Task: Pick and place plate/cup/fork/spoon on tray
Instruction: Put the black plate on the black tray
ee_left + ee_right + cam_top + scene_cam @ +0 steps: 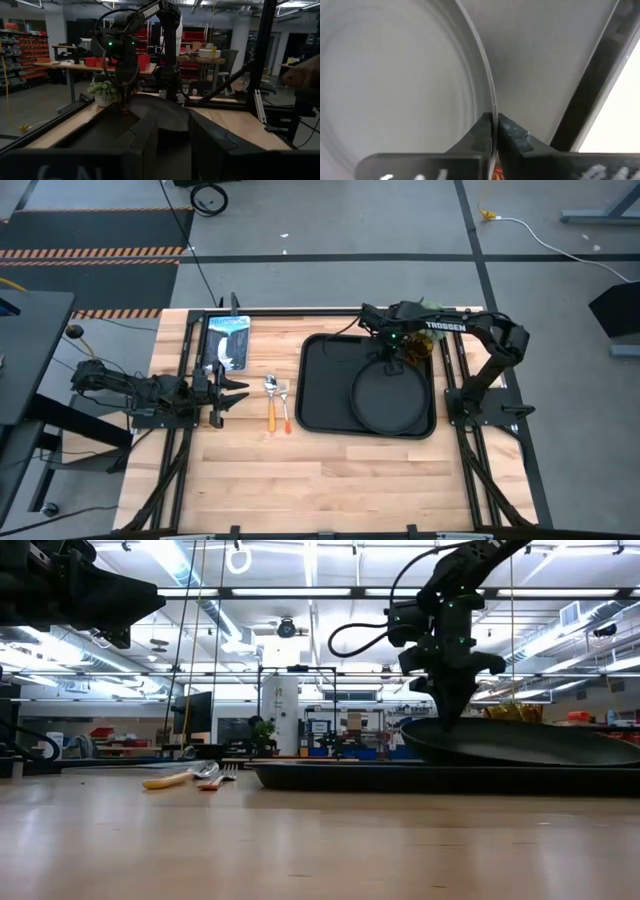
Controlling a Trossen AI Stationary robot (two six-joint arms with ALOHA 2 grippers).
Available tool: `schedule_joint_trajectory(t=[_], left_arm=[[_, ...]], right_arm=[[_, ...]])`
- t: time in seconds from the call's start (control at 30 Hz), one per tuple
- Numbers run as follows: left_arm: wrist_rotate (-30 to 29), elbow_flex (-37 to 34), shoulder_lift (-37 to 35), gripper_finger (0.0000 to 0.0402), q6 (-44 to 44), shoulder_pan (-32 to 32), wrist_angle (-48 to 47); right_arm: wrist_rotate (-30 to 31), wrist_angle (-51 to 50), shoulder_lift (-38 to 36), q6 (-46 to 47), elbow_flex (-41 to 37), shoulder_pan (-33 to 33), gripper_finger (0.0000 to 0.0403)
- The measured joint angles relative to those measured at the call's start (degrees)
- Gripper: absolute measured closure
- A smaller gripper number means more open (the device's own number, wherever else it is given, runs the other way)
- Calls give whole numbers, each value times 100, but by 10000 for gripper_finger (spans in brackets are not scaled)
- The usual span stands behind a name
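Black plate (388, 396) on tray (318, 385); spoon (270, 402), fork (284, 406) beside.

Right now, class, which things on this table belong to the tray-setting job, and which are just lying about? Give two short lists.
Belong to the job:
tray
plate, tilted, its rim pinched by the right gripper
spoon
fork
cup, partly hidden behind the right arm

Just lying about:
potted plant
blue and white packet
left gripper, waiting beside the cutlery

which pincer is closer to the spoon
Left. The left pincer hangs just beside the spoon; the right pincer is across the tray, clamped on the plate rim.
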Motion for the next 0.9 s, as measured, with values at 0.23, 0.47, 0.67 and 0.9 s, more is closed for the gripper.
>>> schedule_joint_trajectory(t=[0.23,0.47,0.67,0.9], left_arm=[[0,0,0,285,1,-1,0],[0,0,0,285,1,-1,-1],[0,0,0,285,1,-1,0],[0,0,-2,285,1,-1,-2]], right_arm=[[21,-28,2,0,0,123,322],[765,283,4,458,60,533,284],[540,1598,4,1907,107,1004,282],[406,2818,2,2916,-301,1734,282]])
